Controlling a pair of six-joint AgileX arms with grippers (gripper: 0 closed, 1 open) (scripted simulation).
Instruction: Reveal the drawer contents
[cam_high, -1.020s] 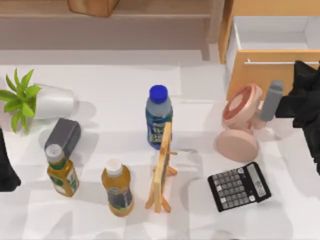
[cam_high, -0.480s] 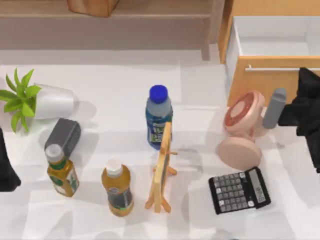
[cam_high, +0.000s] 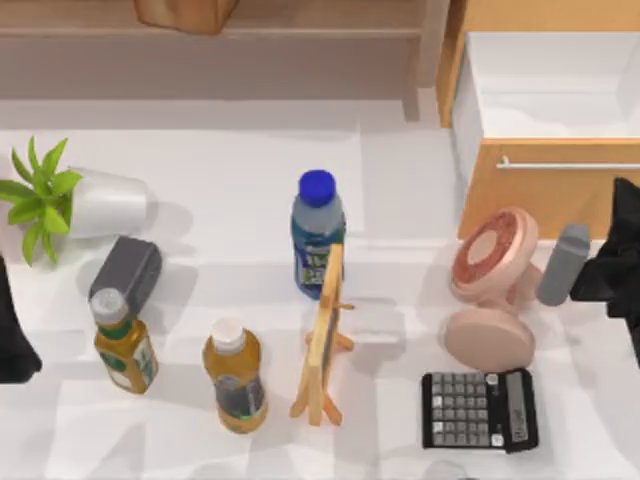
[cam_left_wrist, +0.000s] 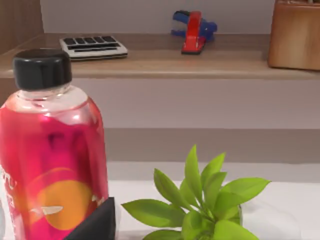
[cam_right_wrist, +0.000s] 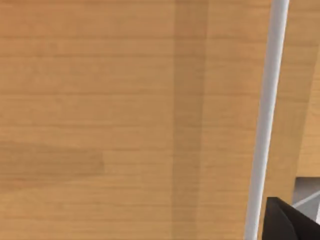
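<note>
The drawer (cam_high: 540, 190) at the back right stands pulled out. Its orange-tan front carries a thin silver handle (cam_high: 570, 162), and the white inside (cam_high: 550, 90) behind it lies bare to the top view. My right gripper (cam_high: 618, 255) is a black shape at the table's right edge, just in front of the drawer front. The right wrist view sits close against the wooden front (cam_right_wrist: 125, 120), with the silver handle (cam_right_wrist: 265, 125) beside it. My left arm (cam_high: 12, 335) is parked at the left edge.
Pressed close before the drawer front stand a pink fan (cam_high: 490, 290) and a grey bottle (cam_high: 562, 264), with a calculator (cam_high: 478, 410) nearer. A blue-capped bottle (cam_high: 317, 230), wooden easel (cam_high: 325, 335), two yellow bottles, a grey box (cam_high: 125, 272) and a tipped plant pot (cam_high: 70, 200) fill the middle and left.
The drawer has slid farther out toward the table's front with my right arm. The fan, grey bottle and calculator have shifted forward ahead of it.
</note>
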